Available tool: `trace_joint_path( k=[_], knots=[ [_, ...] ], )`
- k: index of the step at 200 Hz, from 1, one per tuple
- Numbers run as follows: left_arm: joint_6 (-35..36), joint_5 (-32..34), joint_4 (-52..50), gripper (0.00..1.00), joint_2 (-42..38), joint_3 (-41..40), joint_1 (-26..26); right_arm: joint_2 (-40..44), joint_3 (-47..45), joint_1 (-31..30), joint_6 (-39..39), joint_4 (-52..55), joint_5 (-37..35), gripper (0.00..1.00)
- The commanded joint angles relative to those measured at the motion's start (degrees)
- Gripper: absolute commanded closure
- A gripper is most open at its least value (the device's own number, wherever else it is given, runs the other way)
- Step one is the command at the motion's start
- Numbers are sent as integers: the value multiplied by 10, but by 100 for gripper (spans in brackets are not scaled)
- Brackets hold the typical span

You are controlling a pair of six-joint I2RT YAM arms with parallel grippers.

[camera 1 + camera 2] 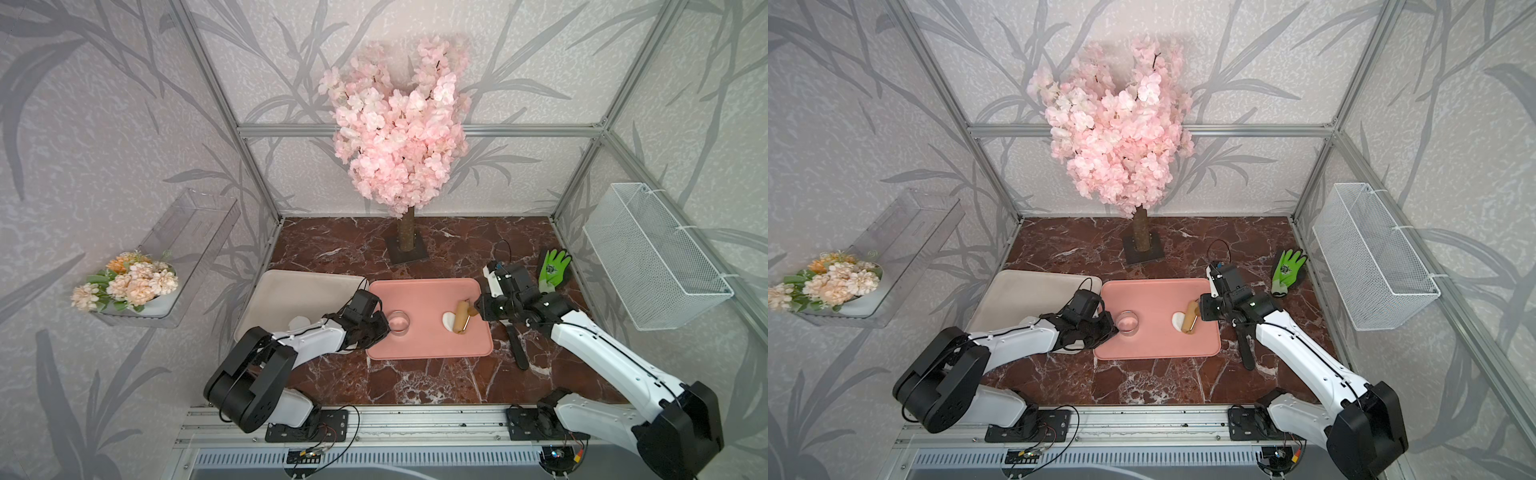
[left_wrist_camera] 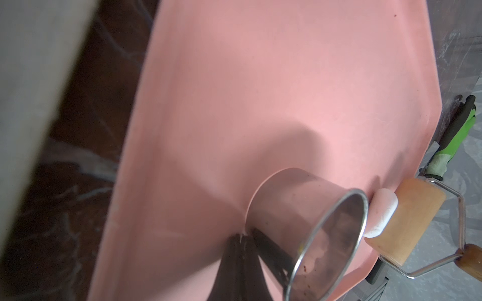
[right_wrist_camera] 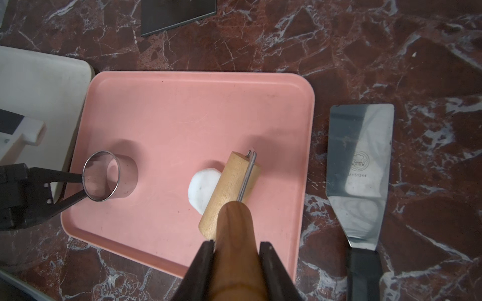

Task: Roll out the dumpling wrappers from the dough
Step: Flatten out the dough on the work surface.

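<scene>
Steel is carrying the only writing that can be read: the spatula [image 3: 361,156] blade is showing a round stamped emblem in the right wrist view, with "MY51244" under it. The words inside the emblem are too small to read. The green glove [image 1: 552,268] is bearing a dark logo that is also unreadable.

The dough [image 3: 202,186] is lying on the pink tray [image 3: 182,109], toward the tray's 3 o'clock side in both top views. It is a small white flattened oval. Its long axis is running roughly 12 to 6 o'clock, and its 3 o'clock edge is tucked under the pin [image 3: 229,192].

The pin's wooden drum is resting on the dough. In a top view the drum [image 1: 461,318] is lying nearly parallel to the dough, tilted slightly toward 1 and 7 o'clock. Its darker handle is pointing toward 3 o'clock.

The right gripper [image 3: 237,245] is clamping that handle, with its jaws partly closed against both sides of the wood.

The cutter [image 3: 125,177] is standing on the tray's 9 o'clock side, well apart from the dough. The left gripper [image 2: 243,235] is just outside its thin wall with the jaws fully together.

The spatula is lying on the marble just beyond the tray's 3 o'clock edge.
</scene>
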State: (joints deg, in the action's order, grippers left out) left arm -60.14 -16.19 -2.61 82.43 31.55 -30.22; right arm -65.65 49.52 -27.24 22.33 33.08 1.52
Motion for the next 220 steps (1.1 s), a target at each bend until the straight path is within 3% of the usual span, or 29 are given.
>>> trace_joint_path(
  k=[1,49,163,220],
  knots=[
    [3,28,-70,100,28,-19,3,-15,19,7,-19,40,-27,100],
    [4,28,-74,100,21,-22,3,-17,99,-14,-18,38,-6,100],
    [-2,31,-81,100,0,-32,3,-127,28,-48,30,-61,22,100],
    [-1,35,-84,100,0,-27,3,-85,94,-48,14,-27,49,100]
  ],
)
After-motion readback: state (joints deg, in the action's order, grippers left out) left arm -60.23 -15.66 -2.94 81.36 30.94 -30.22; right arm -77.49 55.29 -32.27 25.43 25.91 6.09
